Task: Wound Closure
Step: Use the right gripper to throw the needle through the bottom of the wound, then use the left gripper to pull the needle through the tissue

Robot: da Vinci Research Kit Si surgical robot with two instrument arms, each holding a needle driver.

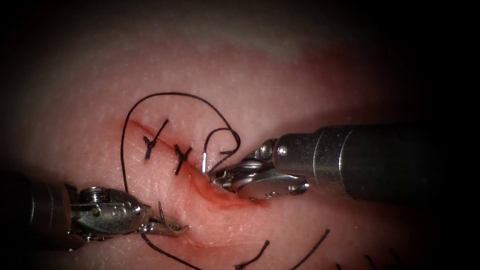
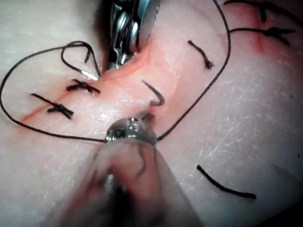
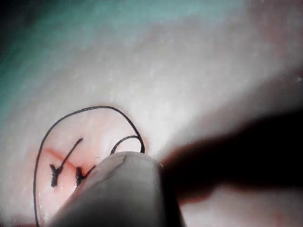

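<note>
The cut (image 1: 220,197) runs down the tissue (image 1: 280,75). My right tool (image 1: 216,176) comes in from the right, jaws shut on the needle (image 1: 205,161) at the cut's right edge, just below the second stitch. The needle's bright end (image 2: 89,74) meets the tissue; how deep it sits is hidden. Black thread (image 1: 170,93) curls from the needle, arcs over both stitches and passes under my left tool (image 1: 172,229). That tool lies left of the cut, jaws shut beside the needle's curved point, which also shows in the left wrist view (image 2: 158,97).
Two tied stitches (image 1: 150,145) (image 1: 182,157) cross the upper cut, also seen as stitches (image 3: 57,172) beside the right shaft (image 3: 123,189). Cut thread ends (image 1: 255,252) (image 1: 312,247) lie below. Red fluid (image 1: 235,200) lines the open cut.
</note>
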